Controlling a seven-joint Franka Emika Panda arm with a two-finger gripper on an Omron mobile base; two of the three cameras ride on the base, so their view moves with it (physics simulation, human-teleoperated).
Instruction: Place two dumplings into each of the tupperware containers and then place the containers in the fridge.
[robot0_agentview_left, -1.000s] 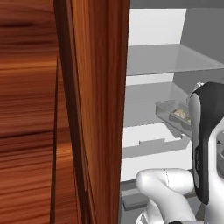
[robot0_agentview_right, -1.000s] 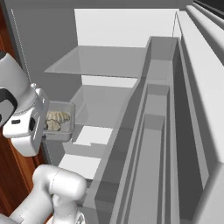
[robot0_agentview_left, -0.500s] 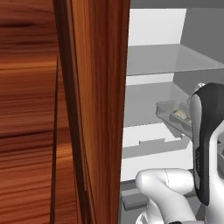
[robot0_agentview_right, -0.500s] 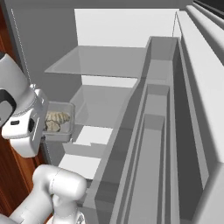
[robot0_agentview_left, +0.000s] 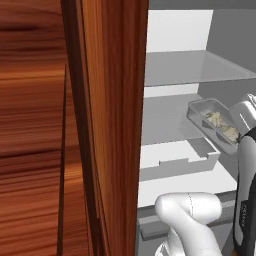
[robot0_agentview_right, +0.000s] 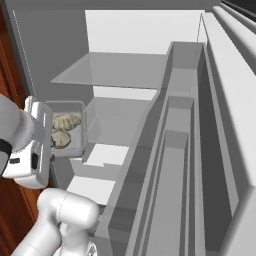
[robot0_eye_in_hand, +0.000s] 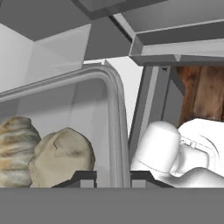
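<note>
A grey translucent tupperware container (robot0_agentview_right: 83, 126) hangs inside the open fridge (robot0_agentview_right: 116, 71), above its lower white shelf. Two pale tan dumplings lie in it, one (robot0_agentview_right: 66, 121) behind the other (robot0_agentview_right: 60, 140). In the left base view the container (robot0_agentview_left: 200, 111) shows at the right with the dumplings (robot0_agentview_left: 216, 119) inside, beside my white hand. My gripper (robot0_eye_in_hand: 113, 177) is shut on the container's near rim (robot0_eye_in_hand: 114, 118), one dark tip inside the wall and one outside. The dumplings (robot0_eye_in_hand: 61, 157) fill the lower left of the hand view.
A glass shelf (robot0_agentview_left: 192, 67) spans the fridge above the container. A white drawer lid (robot0_agentview_left: 175, 155) lies below it. Grey door bins (robot0_agentview_right: 182, 150) run along the right side. A reddish wooden cabinet panel (robot0_agentview_left: 75, 125) stands close on the left.
</note>
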